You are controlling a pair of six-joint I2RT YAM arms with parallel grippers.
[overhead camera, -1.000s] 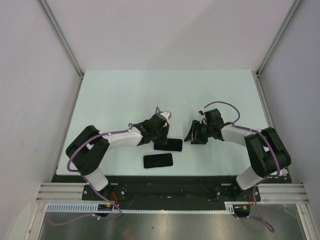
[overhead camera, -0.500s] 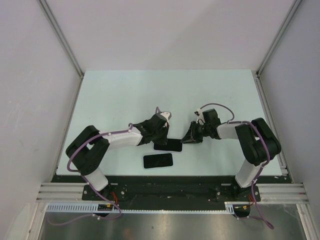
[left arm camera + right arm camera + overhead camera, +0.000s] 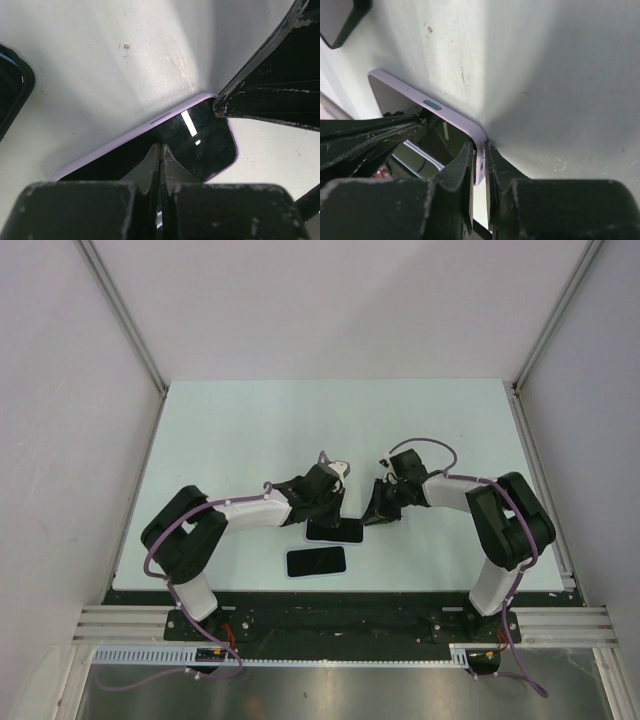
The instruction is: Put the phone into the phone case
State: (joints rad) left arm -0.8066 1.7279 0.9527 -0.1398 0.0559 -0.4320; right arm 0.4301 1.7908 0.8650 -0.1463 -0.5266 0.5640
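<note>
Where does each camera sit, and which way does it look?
Top external: above and behind, looking down at the table; left arm and right arm show.
Left wrist: on that wrist, looking past the shut left hand onto the phone.
Right wrist: likewise, past the right hand pinching the phone's corner.
Shared: both wrist views show the phone and the other hand.

My overhead view is bright, even and sharp; the arms throw only soft shadows on the table (image 3: 230, 430). Both wrist views are patchier, the nearest foreground blurred, with a glare streak on the phone (image 3: 200, 135).
</note>
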